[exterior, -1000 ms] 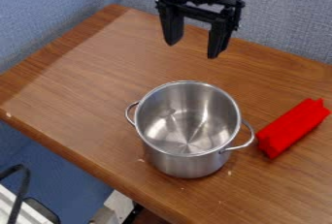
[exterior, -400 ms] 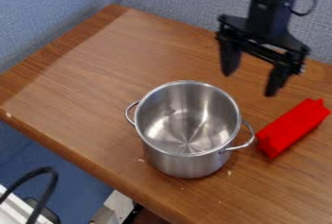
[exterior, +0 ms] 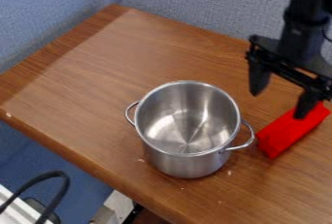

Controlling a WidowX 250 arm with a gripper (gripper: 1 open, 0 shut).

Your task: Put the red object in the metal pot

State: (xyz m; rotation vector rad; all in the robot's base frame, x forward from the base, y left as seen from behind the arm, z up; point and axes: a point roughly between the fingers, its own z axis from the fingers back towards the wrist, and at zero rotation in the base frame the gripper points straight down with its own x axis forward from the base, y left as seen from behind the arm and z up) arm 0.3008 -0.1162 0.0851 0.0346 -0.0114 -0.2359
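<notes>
From here I see the claw (exterior: 282, 94) spread wide with nothing in its grip, its two fingers poised over the red block (exterior: 293, 129), presumably to come down on either side of it. The block lies flat on the wooden surface (exterior: 143, 48), just beside the metal pot (exterior: 189, 131), near one of its handles. The pot stands upright, mouth up, which should suit a drop from above. Counting up: one claw, one red block, one pot with two loop handles, and I can't see anything inside it.
</notes>
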